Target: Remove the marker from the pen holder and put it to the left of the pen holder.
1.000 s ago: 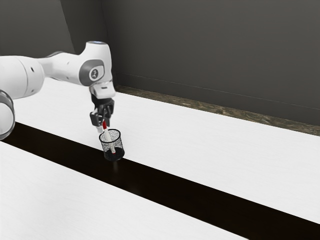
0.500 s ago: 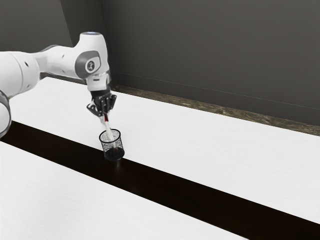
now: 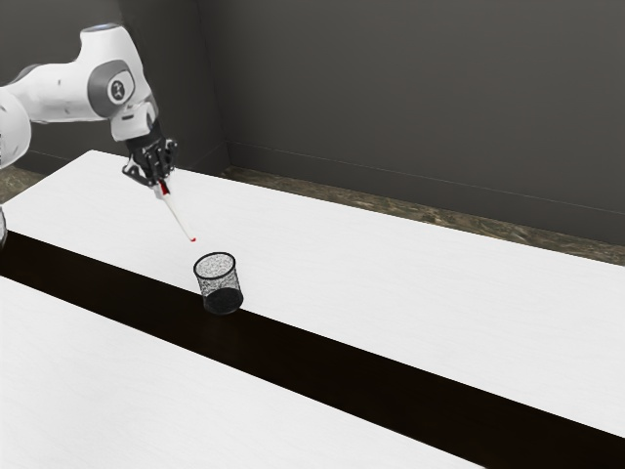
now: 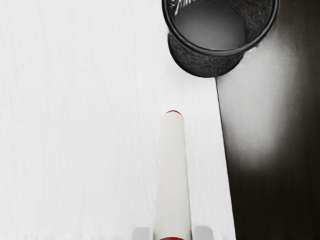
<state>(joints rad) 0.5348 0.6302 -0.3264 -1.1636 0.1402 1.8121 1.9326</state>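
Item: one marker [image 3: 180, 216], likely light, stiff and slick, hangs toward the exterior view's eleven o'clock from the pen holder [image 3: 205, 287], my hand [image 3: 160, 184] closed to its width near the top, where I judge grip soundest.

White marker [image 4: 172, 175] with red ends, black mesh pen holder [image 3: 218, 283], white table [image 3: 391, 293]

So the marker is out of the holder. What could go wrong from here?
Perhaps three things. The hand grips the marker near one end and it hangs at a slant, so the free tip might hit the table first and twist it in the grip. The marker looks round, so it could roll once let go. And that tip points toward the holder, so a move that way could bump it or knock it over.
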